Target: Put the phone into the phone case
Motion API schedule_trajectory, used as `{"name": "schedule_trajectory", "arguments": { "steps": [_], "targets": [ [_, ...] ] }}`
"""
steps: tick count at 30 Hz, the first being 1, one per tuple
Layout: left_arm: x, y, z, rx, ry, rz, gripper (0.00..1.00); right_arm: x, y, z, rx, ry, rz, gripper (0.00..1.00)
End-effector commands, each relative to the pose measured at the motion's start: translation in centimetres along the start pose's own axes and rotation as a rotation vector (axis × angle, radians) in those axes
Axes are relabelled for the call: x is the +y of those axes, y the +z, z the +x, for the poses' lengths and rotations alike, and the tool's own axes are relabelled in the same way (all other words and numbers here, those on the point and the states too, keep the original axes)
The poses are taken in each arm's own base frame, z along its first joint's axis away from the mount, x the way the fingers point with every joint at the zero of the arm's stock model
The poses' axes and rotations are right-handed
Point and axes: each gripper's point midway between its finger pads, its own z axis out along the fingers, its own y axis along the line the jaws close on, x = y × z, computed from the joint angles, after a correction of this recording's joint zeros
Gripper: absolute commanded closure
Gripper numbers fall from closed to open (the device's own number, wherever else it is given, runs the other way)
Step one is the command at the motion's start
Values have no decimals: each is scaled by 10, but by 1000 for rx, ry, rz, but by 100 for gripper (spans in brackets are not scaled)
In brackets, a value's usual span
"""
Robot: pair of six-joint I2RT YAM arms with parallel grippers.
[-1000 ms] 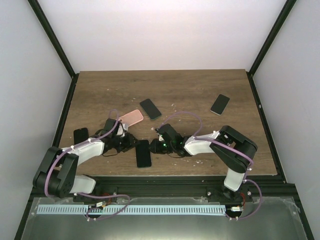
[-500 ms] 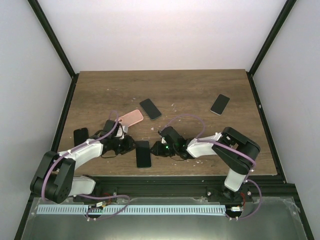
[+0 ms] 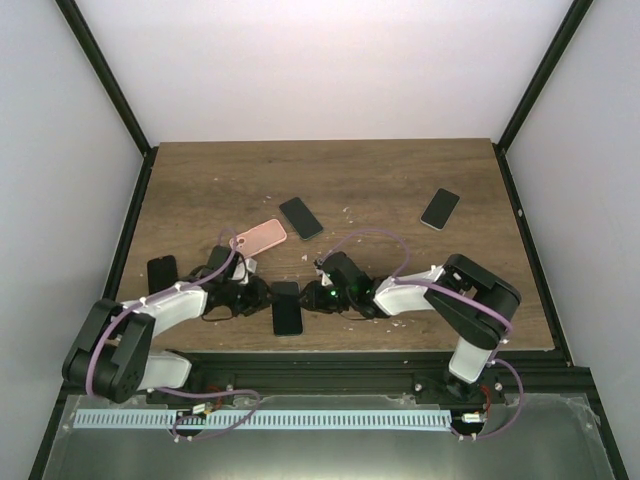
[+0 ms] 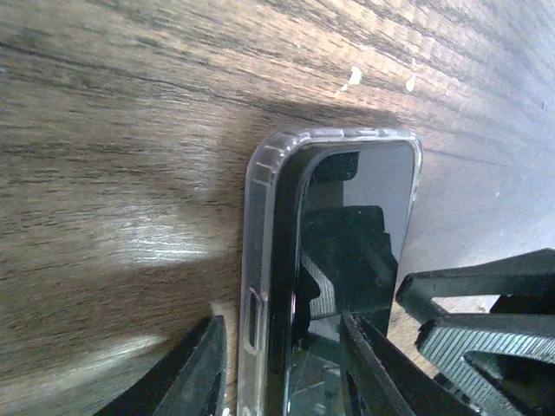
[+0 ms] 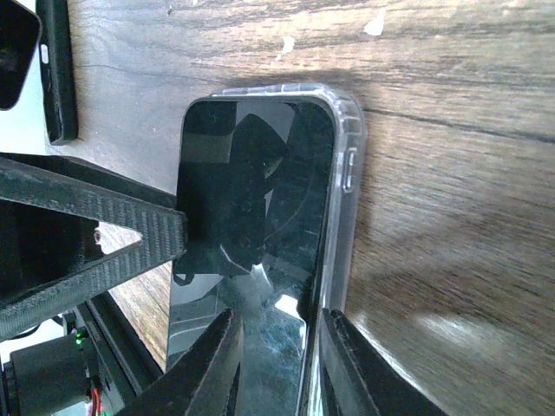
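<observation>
Brown wood-grain tabletop (image 3: 400, 170), framed by black rails, with items listed from its left side to its right.

Item 1: a black rectangular slab, phone or case not distinguishable (image 3: 161, 271), is laid flat near the left edge, right beside the left arm.

Item 2: the left gripper (image 4: 280, 318), black with two fingers, is lowered to the table at the near centre. Its jaws are held partly apart. One finger is placed just outside the case wall and the other over the screen, so that the left long edge of the cased phone is straddled. Whether the fingers press on it cannot be told, and nothing is lifted.

Item 3: a pink rounded-rectangle phone case (image 3: 262, 236) is laid flat just behind the left gripper.

Item 4: the black glass-fronted phone (image 3: 287, 310) is set face up in the clear soft plastic phone case (image 4: 257, 199), near the front edge, between the two grippers. Its far end is seated inside the case corners. Along the left long edge a dark band of the phone's side is seen beside the case wall.

Item 5: a black phone (image 3: 301, 217) is laid at a slant behind item 4, near the pink case.

Item 6: the right gripper (image 5: 276, 316) is lowered over the right long edge of the cased phone. Its jaws are held narrowly apart, one finger over the screen and one at the case wall. Contact cannot be judged.

Item 7: a black phone (image 3: 440, 208) is laid at a slant far right, well apart.
</observation>
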Motion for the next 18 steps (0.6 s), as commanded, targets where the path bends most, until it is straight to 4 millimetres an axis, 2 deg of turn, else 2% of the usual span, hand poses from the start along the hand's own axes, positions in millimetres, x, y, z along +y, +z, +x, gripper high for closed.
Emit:
{"name": "schedule_trajectory", "arguments": {
  "steps": [1, 6, 10, 14, 18],
  "targets": [
    [0, -6, 5, 1, 9, -8, 61, 2, -9, -1, -24, 9, 4, 73],
    [3, -3, 15, 23, 1, 16, 61, -2, -8, 5, 1, 25, 6, 69],
    [5, -1, 18, 42, -4, 20, 68, -3, -1, 14, 28, 35, 1, 66],
    [2, 3, 23, 70, -16, 58, 71, 5, 9, 18, 52, 30, -6, 63],
    [12, 5, 27, 85, -16, 14, 74, 16, 13, 14, 54, 33, -34, 61]
  ]
}}
